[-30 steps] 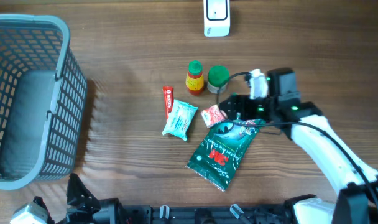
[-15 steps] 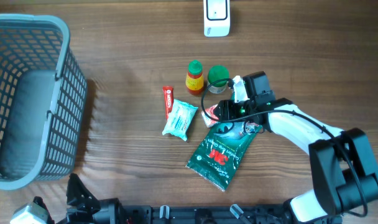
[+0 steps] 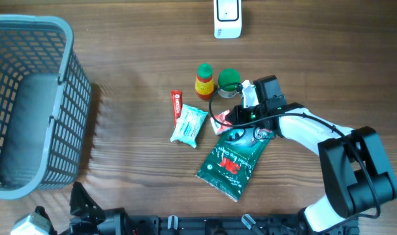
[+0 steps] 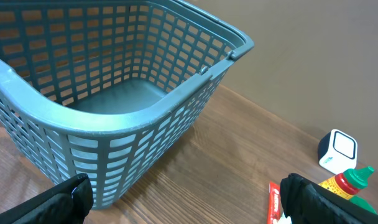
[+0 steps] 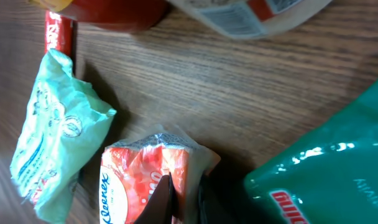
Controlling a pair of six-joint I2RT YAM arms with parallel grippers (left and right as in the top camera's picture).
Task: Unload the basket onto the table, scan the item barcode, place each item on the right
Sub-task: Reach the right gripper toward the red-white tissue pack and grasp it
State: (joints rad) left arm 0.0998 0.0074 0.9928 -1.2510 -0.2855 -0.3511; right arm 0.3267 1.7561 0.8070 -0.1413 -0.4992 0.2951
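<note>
On the bench (image 3: 133, 78), the right end effector (image 5: 184, 190) is clenched on only a thin fold of the red tissue pack (image 5: 136, 180) lying just beside a green pouch (image 3: 232, 158), so the slack wrapper could slip free when lifted toward the white scanner (image 3: 227, 18).

Soft, even light from above falls on the wooden worktop (image 3: 120, 59) in the overhead view, which is bright and sharp. The grey basket (image 3: 29, 104) throws a faint striped shadow onto the wood beside it. The left wrist view is crisp, its beige wall (image 4: 301, 50) flatly lit. The right wrist view sits very close: the tissue packet (image 5: 139, 180) is in focus, the bottle bases (image 5: 251, 15) along the top edge blur, and white highlights streak the glossy green pouch (image 5: 326, 162).
</note>
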